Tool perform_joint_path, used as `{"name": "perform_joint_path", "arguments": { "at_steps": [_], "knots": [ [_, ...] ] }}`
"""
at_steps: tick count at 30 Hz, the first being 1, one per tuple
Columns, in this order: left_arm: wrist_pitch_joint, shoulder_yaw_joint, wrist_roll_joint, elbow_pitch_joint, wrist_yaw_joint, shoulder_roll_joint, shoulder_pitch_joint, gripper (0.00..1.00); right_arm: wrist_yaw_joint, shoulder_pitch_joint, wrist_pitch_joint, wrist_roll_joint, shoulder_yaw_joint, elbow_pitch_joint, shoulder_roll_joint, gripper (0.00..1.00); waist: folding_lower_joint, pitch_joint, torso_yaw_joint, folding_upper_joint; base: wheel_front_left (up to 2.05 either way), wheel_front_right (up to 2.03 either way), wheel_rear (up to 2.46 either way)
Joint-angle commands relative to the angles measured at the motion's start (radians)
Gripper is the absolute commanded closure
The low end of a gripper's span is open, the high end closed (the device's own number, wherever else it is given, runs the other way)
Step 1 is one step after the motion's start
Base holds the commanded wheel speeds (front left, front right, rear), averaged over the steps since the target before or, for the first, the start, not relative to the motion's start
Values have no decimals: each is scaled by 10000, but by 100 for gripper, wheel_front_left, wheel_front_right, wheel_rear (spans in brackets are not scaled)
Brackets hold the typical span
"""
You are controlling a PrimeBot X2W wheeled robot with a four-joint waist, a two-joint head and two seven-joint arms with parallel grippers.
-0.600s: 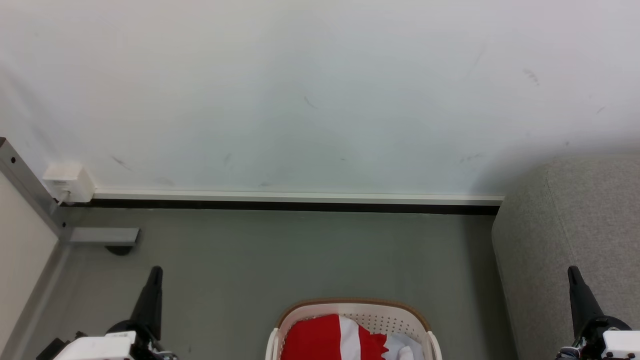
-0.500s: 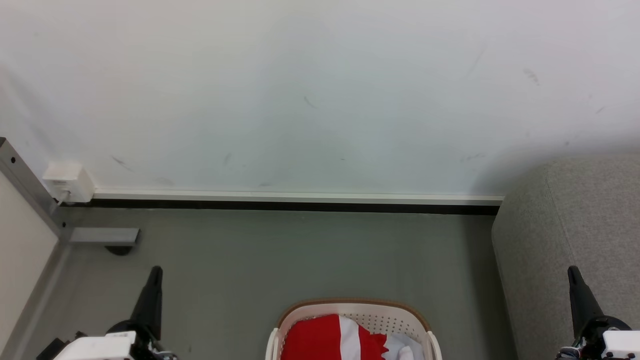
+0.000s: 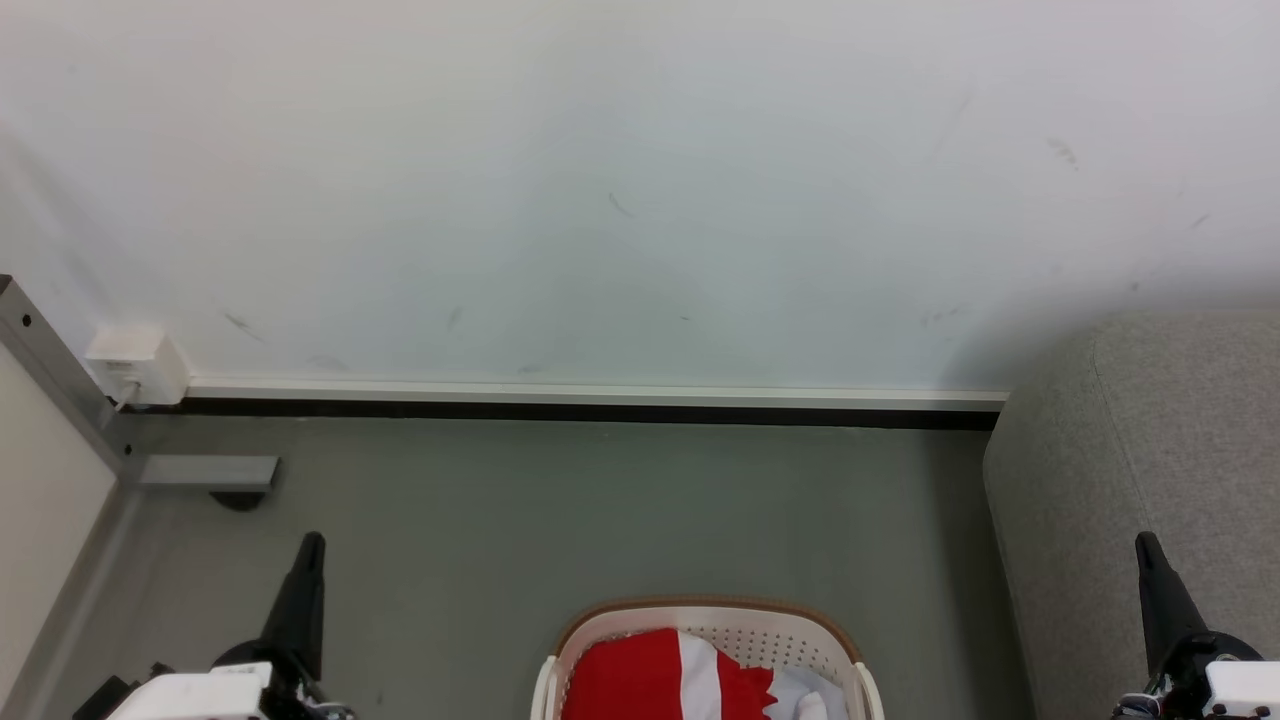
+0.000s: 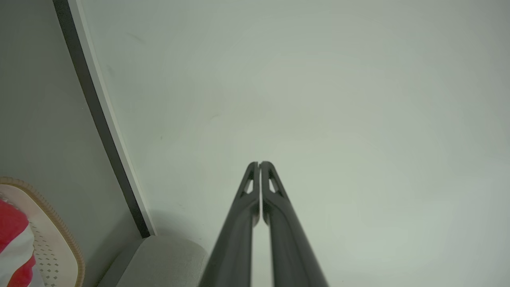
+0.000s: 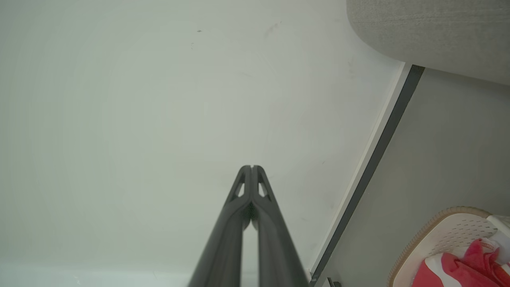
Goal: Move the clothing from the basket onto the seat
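The cream basket [image 3: 845, 640] with a brown rim sits on the floor at the bottom middle of the head view. Red clothing [image 3: 625, 680] with a broad white stripe lies in it, beside a pale piece [image 3: 805, 695]. The grey seat [image 3: 1150, 450] rises at the right. My left gripper [image 3: 312, 545] stands shut at the lower left, empty, well left of the basket. My right gripper [image 3: 1143, 545] stands shut in front of the seat, right of the basket. In the wrist views the left gripper [image 4: 259, 163] and the right gripper [image 5: 251, 167] point at the wall, tips together, and each shows the basket [image 4: 48, 211] [image 5: 438, 223] at an edge.
A white wall [image 3: 640, 180] with a dark baseboard [image 3: 590, 410] closes the space behind the basket. A metal frame post [image 3: 60, 380] with a foot bracket [image 3: 205, 472] and a small white box [image 3: 135, 362] stand at the left. Grey floor [image 3: 600, 510] lies between the basket and the wall.
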Motion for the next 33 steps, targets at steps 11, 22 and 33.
{"name": "perform_joint_path", "arguments": {
  "at_steps": [11,22,33],
  "knots": [
    [31,20,-120,-30,-43,67,-73,100,-27,-136,18,21,-31,-44,-20,100,0,0,0,0,0,0,0],
    [-71,-79,7,198,17,-58,167,0,0,189,-69,-13,34,181,52,0,0,3,1,0,0,0,0],
    [-623,-502,782,179,9,-40,248,0,-2,506,-624,-1682,56,-204,23,0,0,2,55,0,0,0,0]
  ]
}}
